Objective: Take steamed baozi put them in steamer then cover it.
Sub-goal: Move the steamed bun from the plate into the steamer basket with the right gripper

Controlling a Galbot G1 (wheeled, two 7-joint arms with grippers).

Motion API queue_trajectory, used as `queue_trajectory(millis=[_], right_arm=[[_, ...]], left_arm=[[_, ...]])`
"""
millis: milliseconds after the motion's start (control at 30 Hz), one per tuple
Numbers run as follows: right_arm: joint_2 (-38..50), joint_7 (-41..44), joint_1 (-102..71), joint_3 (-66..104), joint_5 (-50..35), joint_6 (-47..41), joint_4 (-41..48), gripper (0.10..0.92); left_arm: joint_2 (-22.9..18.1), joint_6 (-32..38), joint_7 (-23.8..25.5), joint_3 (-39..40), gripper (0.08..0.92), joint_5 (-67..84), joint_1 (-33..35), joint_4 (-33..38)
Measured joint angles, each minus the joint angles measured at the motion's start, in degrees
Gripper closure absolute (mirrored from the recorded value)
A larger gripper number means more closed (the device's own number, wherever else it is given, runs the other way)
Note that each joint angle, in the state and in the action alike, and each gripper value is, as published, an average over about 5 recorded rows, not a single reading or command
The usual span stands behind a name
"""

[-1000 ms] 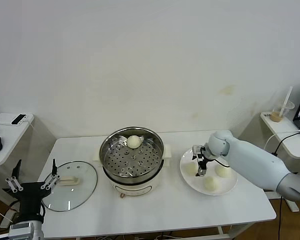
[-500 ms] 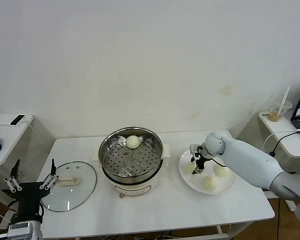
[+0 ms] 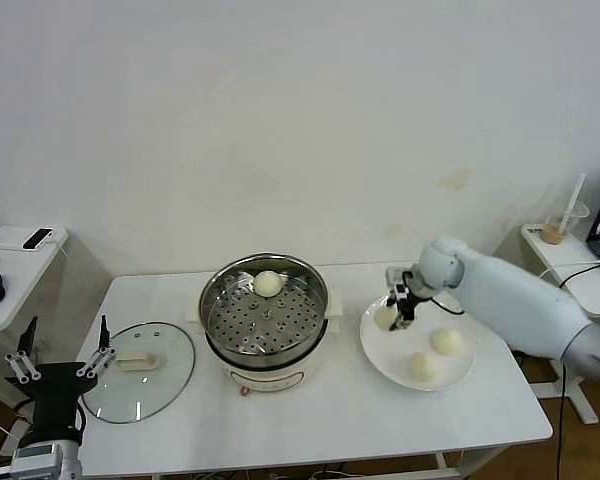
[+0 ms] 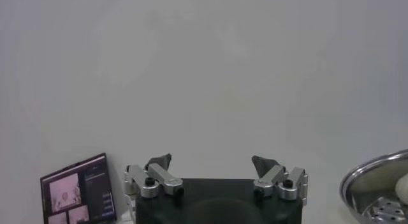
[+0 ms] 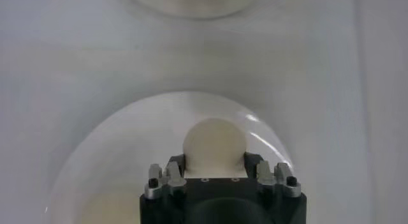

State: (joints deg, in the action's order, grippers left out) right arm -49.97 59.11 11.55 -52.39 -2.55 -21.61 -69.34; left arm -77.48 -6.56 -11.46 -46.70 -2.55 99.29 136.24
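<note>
A baozi [image 3: 385, 317] is pinched by the right pincer [image 3: 397, 308] above the plate [image 3: 450, 370] near the table's [image 3: 330, 410] right edge; the left pincer [image 3: 55, 372] is held spread off the left edge.

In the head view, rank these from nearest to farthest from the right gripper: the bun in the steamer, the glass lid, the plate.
From the right gripper:
1. Plate, directly beneath it.
2. Bun in the steamer, toward the table's middle.
3. Glass lid, at the far left.

Head cam high; wrist cams close.

Right arm [image 3: 520, 305]: smooth white shell. Grippers black w/ silver finger links, small screws.
</note>
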Motion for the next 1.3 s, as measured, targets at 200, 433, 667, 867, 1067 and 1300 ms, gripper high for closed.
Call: queue_trajectory(millis=[200, 433, 667, 867, 1067, 1300], right_arm=[[-0.5, -0.1, 10.4, -4.9, -5.1, -1.2, -2.3, 0.44], [-5.0, -1.9, 19.1, -8.7, -12.7, -3.8, -4.5, 0.438], [-12.5, -5.7, 20.9, -9.9, -20.6, -7.4, -4.3, 0.432], [-20.0, -9.1, 19.2, -10.5, -25.5, -10.3, -1.5, 0.431], [-26.3, -11.6, 15.9, -11.0, -27.7, -12.6, 2.1, 0.431], [-31.5, -13.1, 12.0, -11.1, -28.3, -13.8, 6.6, 0.431]], left_arm=[[0.6, -0.1, 0.1, -0.2, 0.177, 0.6, -0.2, 0.1], [1.0, -0.4, 0.2, 0.1, 0.177, 0.9, -1.1, -0.7], [1.4, -0.4, 0.5, 0.1, 0.177, 0.6, -1.8, -1.4], [1.3, -0.3, 0.7, -0.5, 0.177, 0.5, -1.9, -1.7], [1.0, -0.1, 0.8, -1.3, 0.177, 0.5, -1.4, -1.4], [0.9, 0.6, 0.8, -2.6, 0.177, 0.6, -0.5, -1.1]])
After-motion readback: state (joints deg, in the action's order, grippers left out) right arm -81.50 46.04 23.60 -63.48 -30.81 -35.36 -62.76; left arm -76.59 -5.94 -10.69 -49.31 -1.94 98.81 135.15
